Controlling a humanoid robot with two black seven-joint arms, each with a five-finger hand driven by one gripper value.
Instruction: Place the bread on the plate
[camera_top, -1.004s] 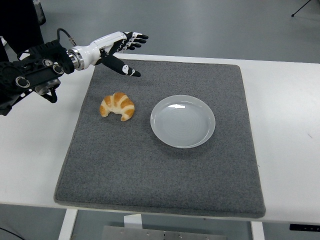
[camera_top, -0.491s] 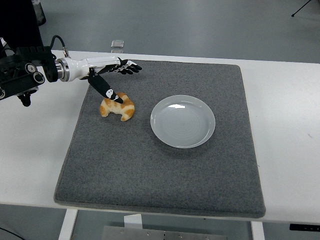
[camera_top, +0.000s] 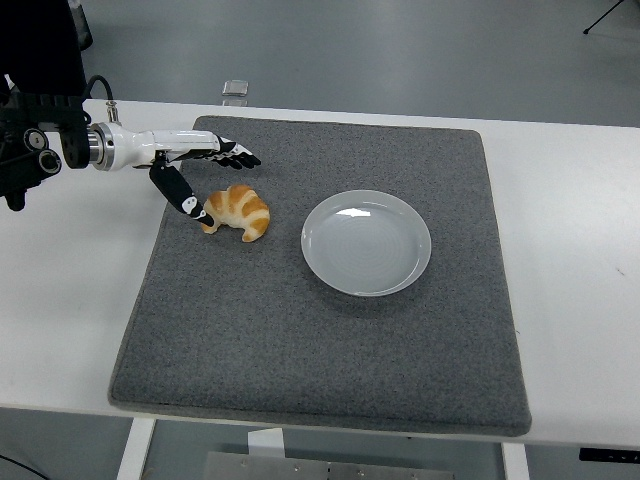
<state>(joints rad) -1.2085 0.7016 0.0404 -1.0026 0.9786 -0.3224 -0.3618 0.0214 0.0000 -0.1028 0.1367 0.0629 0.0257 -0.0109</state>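
Against the frame half a second earlier, my left hand (camera_top: 195, 170) had dropped lower and drawn back toward the left edge of the mat (camera_top: 320, 330). Earlier the thumb lay across the top of the bread (camera_top: 237, 211); now its tip sat at the bread's left end, touching or very nearly so, I could not tell which. A full second before, the same hand had been held high over the mat's far left corner, well clear of the bread. The bread itself had not shifted, and neither had the plate (camera_top: 366, 242).

The fingers (camera_top: 232, 153) were spread and straight, pointing right, and held nothing. They ran just beyond the bread on its far side, apart from it, while the thumb angled down and toward me on the near left side. So the bread lay to the right of the thumb and nearer to me than the fingers, in the open span between them, not gripped.

The bread was a croissant resting on the mat, left of centre. The plate sat to its right, near but not touching, and empty. The mat covered most of the white table (camera_top: 580, 250). I saw nothing of my right hand.
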